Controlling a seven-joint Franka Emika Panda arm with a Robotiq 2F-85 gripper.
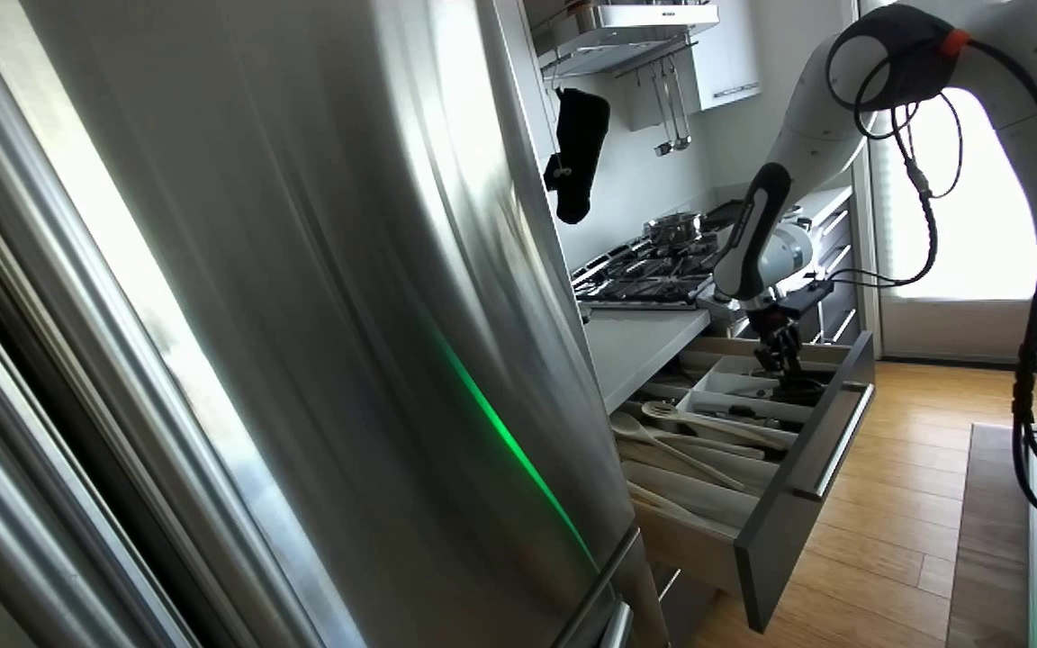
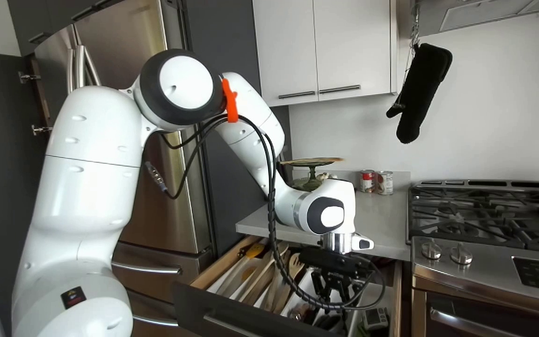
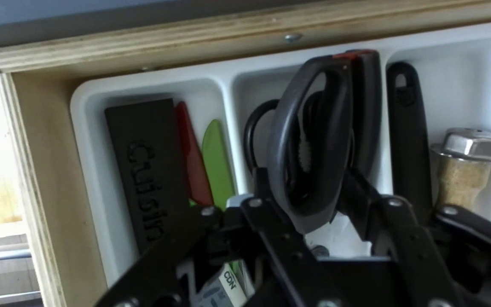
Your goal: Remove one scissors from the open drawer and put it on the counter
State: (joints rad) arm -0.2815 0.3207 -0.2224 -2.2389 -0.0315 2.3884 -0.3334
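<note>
The open drawer (image 1: 807, 504) shows in both exterior views; its grey front also shows here (image 2: 241, 311). In the wrist view, dark scissors (image 3: 337, 136) with a looped handle lie tilted in a middle compartment, the handle end near the wooden drawer edge. My gripper (image 3: 306, 175) reaches down into the drawer, one finger on each side of the handle, still half open; it is closing but not yet gripping it. The blades are hidden. In the exterior views the gripper (image 1: 785, 364) (image 2: 336, 297) is low inside the drawer. The pale grey counter (image 1: 649, 346) (image 2: 384, 220) is behind the drawer.
Beside the scissors lie a black holder (image 3: 145, 170), red (image 3: 192, 153) and green (image 3: 218, 157) blades, a black handle (image 3: 408, 136) and a cork stopper (image 3: 463, 175). Wooden utensils (image 2: 262, 276) fill other compartments. Cans (image 2: 376, 181) and a hob (image 2: 456, 220) stand behind.
</note>
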